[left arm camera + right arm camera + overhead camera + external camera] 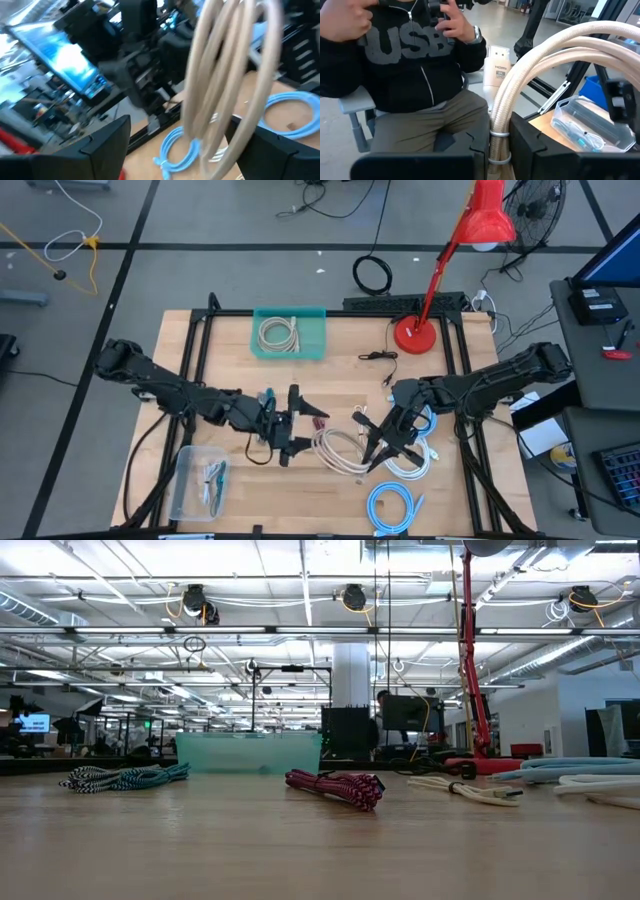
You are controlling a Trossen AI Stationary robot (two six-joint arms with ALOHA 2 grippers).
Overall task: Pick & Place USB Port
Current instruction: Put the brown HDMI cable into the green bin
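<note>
A cream cable coil (pixel 338 452) lies between my two grippers near the table's middle. My right gripper (pixel 372 442) is shut on it. In the right wrist view the coil (pixel 555 55) arcs up out of the gripper (pixel 497 155), and a cream HDMI plug (pixel 497 67) stands behind. My left gripper (pixel 290 423) is open wide just left of the coil. In the left wrist view the loops (pixel 225 75) stand between its spread fingers (pixel 105 145); I cannot tell if they touch. The low view shows neither gripper. My right gripper pinches the cream coil between its two fingers at the bundled strands (pixel 496 145), right by the tie band. The fingers (pixel 540 150) lie across the strands. The loops rise and curve away above the hold. Whether the far side of the coil rests on the table I cannot tell.
A teal bin (pixel 310 345) with a pale cable sits at the far edge, beside a red lamp (pixel 415 335). Near the left corner is a clear box (pixel 185 480). A white cable (pixel 412 458), blue cable (pixel 390 505), dark red cable (pixel 335 787) and teal-black cable (pixel 120 777) lie around. A seated person (pixel 405 65) is at the near side of the table.
</note>
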